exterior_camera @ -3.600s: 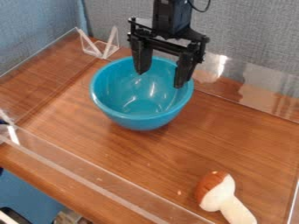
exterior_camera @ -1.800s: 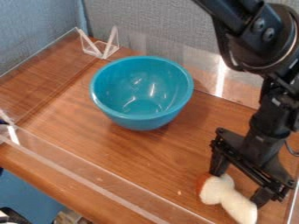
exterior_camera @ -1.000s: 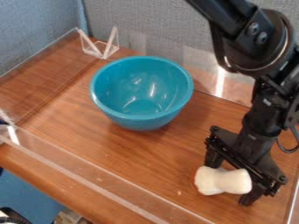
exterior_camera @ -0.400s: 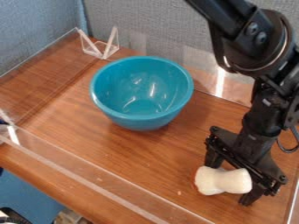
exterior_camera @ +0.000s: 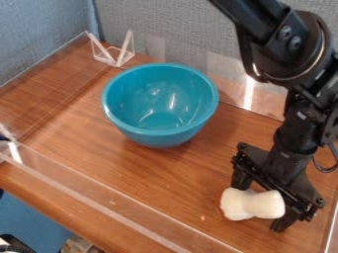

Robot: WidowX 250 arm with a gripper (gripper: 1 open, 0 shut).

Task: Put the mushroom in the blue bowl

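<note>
The blue bowl [exterior_camera: 160, 103] stands upright and empty on the wooden table [exterior_camera: 79, 119], left of centre. At the front right lies the mushroom [exterior_camera: 250, 205]; its cream-white body shows, with a sliver of its red-brown cap at the left edge. My gripper [exterior_camera: 272, 194] points straight down over it, low at the table. It is open, with one black finger on each side of the mushroom. Whether the fingers touch it I cannot tell.
A low clear plastic wall [exterior_camera: 93, 198] runs along the table's front edge and sides. A small white wire stand [exterior_camera: 113, 48] sits at the back left corner. The black arm [exterior_camera: 284, 49] rises at the right, behind the gripper.
Since the oldest frame the gripper has travelled from above the bowl to the front right and come down around the mushroom, which has turned. Over the last second nothing has moved.
</note>
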